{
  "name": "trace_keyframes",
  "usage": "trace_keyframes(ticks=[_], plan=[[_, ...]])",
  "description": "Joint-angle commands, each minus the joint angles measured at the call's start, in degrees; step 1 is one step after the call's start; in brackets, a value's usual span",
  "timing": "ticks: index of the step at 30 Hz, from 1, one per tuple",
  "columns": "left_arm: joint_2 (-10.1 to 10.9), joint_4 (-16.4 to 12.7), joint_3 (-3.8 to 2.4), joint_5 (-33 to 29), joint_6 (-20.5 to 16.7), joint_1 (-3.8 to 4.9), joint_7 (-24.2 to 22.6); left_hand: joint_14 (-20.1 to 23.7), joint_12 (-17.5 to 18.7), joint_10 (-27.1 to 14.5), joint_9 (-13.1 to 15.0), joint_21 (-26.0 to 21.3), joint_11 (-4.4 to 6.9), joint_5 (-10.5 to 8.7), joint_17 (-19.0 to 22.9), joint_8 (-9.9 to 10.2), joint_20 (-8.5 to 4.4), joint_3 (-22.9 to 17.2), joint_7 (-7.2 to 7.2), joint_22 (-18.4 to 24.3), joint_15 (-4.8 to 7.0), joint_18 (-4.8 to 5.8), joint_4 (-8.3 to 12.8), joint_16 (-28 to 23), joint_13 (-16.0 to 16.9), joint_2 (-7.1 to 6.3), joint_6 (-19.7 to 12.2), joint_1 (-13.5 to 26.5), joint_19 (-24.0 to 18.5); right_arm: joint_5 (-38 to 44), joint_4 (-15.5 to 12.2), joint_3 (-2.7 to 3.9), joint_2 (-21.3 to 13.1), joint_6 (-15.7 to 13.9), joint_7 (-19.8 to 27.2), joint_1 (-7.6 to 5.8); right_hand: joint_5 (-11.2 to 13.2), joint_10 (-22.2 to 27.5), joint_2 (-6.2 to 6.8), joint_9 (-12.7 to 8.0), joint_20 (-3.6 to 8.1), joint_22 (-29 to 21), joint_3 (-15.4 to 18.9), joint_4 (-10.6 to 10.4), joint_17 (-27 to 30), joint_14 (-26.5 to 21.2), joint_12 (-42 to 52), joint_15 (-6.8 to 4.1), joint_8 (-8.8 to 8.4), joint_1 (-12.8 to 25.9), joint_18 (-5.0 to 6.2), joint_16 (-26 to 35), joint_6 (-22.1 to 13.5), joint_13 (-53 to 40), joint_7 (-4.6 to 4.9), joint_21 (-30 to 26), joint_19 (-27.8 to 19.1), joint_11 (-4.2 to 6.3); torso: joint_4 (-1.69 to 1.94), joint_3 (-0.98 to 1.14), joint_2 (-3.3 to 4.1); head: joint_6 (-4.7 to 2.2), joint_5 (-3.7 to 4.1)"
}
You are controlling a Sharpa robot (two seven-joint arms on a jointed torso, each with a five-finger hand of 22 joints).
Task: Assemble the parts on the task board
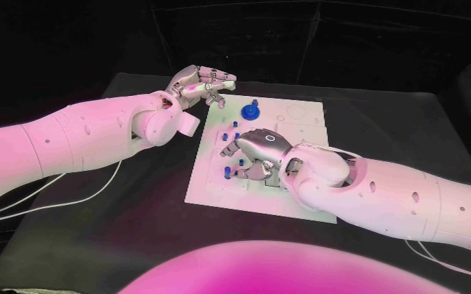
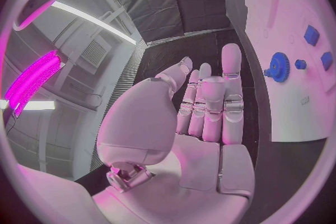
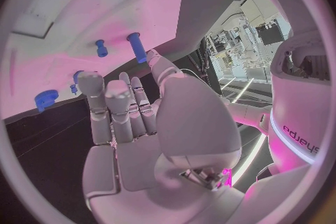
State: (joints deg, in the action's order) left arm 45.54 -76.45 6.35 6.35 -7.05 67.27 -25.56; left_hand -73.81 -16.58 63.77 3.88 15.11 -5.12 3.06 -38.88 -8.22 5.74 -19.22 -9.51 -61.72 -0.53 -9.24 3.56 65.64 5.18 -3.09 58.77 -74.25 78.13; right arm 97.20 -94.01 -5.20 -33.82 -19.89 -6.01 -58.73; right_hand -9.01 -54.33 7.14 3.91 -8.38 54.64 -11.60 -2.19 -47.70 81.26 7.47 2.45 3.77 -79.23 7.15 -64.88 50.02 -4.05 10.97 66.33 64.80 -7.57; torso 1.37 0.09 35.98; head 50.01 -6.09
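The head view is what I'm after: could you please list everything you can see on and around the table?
Table: one, black, under everything.
Task board: one, white plate, middle of the table.
Gear: one, blue, on the board's far part, near the left hand.
Small parts: several, blue, along the board's left side, some partly hidden by the right hand; exact count unclear.
Cables: white, on the table under the left arm.
Left robot hand: silver, empty, fingers together, at the board's far left corner.
Right robot hand: silver, palm down over the board's left middle; whether it holds anything is hidden.
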Motion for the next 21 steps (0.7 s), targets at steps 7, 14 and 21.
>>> trace_keyframes(ticks=[7,14,21], plan=[[0.3,-0.1,-0.01,-0.2,0.5,0.08,-0.6,0.5,-0.3,-0.4,0.0,-0.4,-0.14,-0.15,0.2,0.0,0.18,0.4,-0.07,0.1,0.09,-1.06,0.0,-0.2,0.1,0.62,-0.1,0.0,0.0,-16.0,-8.4,0.53,-11.5,-6.0,-0.4,-1.21,-3.4,-12.0,-1.62,0.6,0.97,7.7,2.6,-2.0,-5.7,2.7,7.4,-1.55,2.27,1.3,-0.86,-4.0,3.4,-1.9,-0.68,5.4,6.7,2.00,-0.78,0.07,-0.76,-0.89,1.84],[0.8,-0.3,0.82,-0.2,0.4,0.05,-0.7,0.5,-0.3,-0.4,0.0,-0.4,-0.14,-0.15,0.2,0.0,0.18,0.4,-0.06,0.1,0.09,-1.06,0.0,-0.2,0.1,0.62,-0.1,0.0,0.0,-26.7,-12.3,0.95,-20.1,-2.5,-6.6,-1.51,-6.7,-24.6,-1.03,1.6,3.86,14.5,6.8,-5.8,-12.6,4.5,20.3,-4.63,5.70,5.8,-2.32,-9.0,6.8,-11.8,-4.12,10.4,11.6,5.69,-1.67,-0.01,-1.45,-1.90,5.73],[1.0,-0.4,0.99,-0.2,0.4,0.04,-1.1,0.5,-0.3,-0.4,0.0,-0.4,-0.13,-0.16,0.3,0.0,0.19,0.4,-0.05,0.2,0.09,-1.06,-0.1,-0.2,0.1,0.66,0.0,0.0,0.0,-25.9,-11.7,0.89,-23.6,-1.1,-13.5,-1.24,-10.0,-27.2,-3.06,5.5,4.92,21.9,14.0,-10.6,-24.4,6.0,60.0,-5.34,12.74,8.1,-3.94,-16.5,5.7,-57.7,-5.10,15.4,16.0,6.49,-2.43,-0.21,-1.87,-2.15,7.71]])
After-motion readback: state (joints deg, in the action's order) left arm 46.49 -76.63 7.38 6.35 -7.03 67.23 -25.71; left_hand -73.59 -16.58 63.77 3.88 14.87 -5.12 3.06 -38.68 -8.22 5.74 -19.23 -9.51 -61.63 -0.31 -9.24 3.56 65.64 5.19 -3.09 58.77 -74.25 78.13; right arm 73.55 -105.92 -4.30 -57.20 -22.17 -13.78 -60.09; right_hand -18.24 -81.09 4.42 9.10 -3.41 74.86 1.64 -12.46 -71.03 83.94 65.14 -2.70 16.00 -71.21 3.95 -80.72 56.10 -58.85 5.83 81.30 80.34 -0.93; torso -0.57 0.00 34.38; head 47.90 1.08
